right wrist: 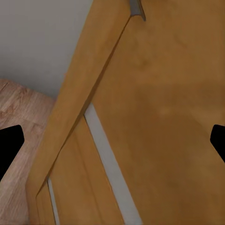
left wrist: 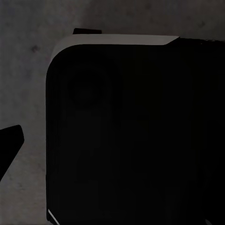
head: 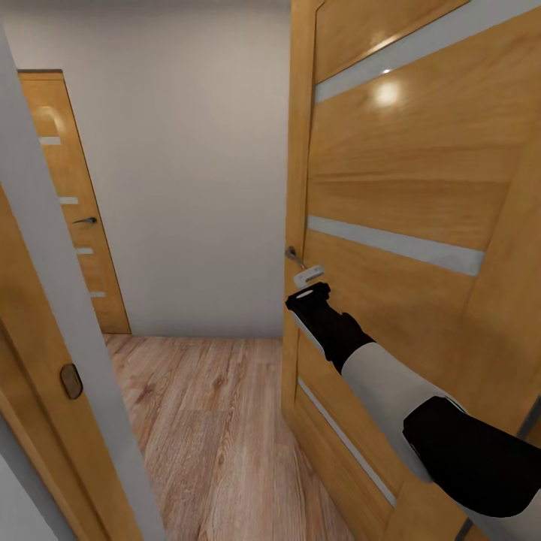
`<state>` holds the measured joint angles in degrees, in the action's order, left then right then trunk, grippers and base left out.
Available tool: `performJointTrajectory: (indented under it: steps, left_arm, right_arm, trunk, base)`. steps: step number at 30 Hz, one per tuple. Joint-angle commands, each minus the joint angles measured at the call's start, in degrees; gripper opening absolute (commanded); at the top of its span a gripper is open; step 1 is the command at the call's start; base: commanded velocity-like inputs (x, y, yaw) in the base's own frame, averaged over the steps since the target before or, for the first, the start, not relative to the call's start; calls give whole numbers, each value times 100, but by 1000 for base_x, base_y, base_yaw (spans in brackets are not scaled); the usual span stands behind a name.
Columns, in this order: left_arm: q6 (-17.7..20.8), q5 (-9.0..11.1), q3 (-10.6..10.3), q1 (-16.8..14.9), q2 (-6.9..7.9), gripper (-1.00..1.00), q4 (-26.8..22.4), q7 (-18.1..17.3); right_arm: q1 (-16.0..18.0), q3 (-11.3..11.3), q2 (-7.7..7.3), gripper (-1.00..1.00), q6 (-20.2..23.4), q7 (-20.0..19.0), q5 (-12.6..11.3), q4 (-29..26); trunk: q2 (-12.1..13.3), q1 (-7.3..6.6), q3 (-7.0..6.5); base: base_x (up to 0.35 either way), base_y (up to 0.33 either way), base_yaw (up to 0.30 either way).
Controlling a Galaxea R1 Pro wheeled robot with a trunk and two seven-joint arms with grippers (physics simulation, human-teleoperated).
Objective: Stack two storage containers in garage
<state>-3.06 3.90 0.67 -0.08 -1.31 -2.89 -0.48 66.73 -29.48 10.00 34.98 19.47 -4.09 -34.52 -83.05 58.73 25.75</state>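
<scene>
Head view: I am in a doorway beside an open wooden door (head: 406,225). My right gripper (head: 309,294), fingers spread wide and empty, is just below its handle (head: 294,257). I should clear the door edge slowly. No containers show, so their place and axis stay unknown.

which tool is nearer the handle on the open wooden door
Right. The right tool sits just below the door handle, close to the door face. The left tool faces a dark panel, no door nearby.
</scene>
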Motion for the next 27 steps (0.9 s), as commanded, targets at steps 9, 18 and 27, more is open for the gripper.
performJointTrajectory:
  steps: [9, 18, 27]
  left_arm:
    - [-12, 49, 3, -1, -1, 100, -1, -13]
    - [-13, 49, -5, -1, -1, 100, -1, -13]
    - [-13, 45, -5, -1, -1, 100, -1, -7]
  right_arm:
    - [7, -23, 0, 100, 26, 48, -48, -1]
    - [7, -23, 0, 100, 27, 48, -48, 1]
    - [7, -26, 0, 100, 11, 334, -21, 61]
  trunk:
    - [-3, 0, 6]
    - [-3, 0, 6]
    - [-3, 0, 6]
  base:
    - [121, 0, 0]
    - [253, 0, 0]
    - [18, 0, 0]
